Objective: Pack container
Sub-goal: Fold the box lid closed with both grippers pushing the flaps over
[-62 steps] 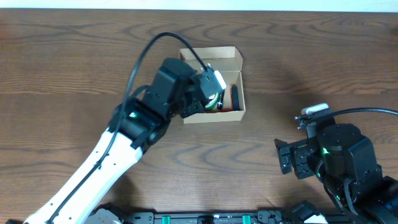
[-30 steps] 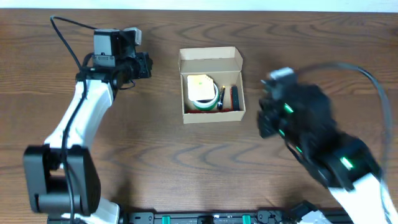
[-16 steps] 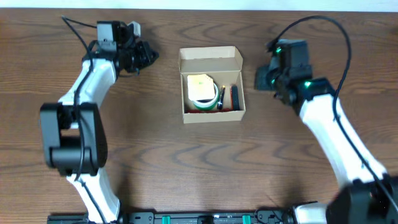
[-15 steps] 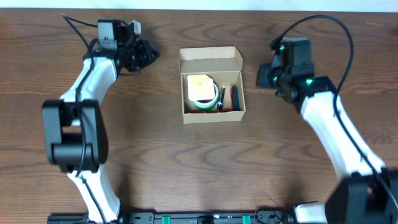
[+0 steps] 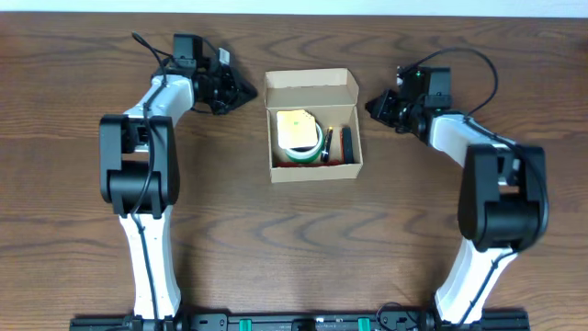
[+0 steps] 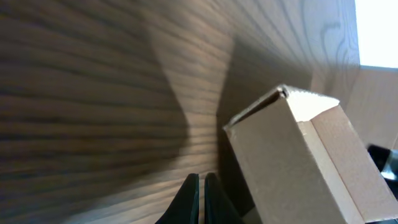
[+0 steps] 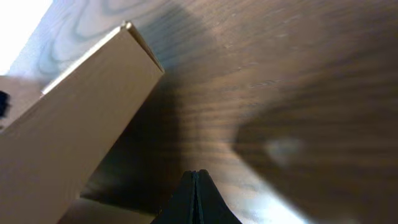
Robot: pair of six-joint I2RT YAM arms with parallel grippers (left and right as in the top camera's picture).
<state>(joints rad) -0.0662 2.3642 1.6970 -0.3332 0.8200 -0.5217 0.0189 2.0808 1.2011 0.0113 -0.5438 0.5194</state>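
Observation:
The container (image 5: 314, 172), a small tan cardboard box, stands open at the table's middle with its flap lid (image 5: 310, 85) folded back at the far side. Inside lie a cream pad on a green-rimmed roll (image 5: 299, 134) and two dark slim items (image 5: 343, 143). My left gripper (image 5: 250, 94) is shut and empty, its tip just left of the box's far-left corner. My right gripper (image 5: 370, 104) is shut and empty, just right of the far-right corner. The left wrist view shows shut fingers (image 6: 200, 198) beside the container (image 6: 298, 162). The right wrist view shows the gripper (image 7: 195, 194) near the container (image 7: 81, 118).
The wooden table (image 5: 303, 248) spreads around the box. Both arms stretch from the near edge up either side of the box, the left arm (image 5: 138, 175) and the right arm (image 5: 501, 193).
Both grippers have swung to the left and toward the far side, ending close to the box's far corners. The box's contents have not moved.

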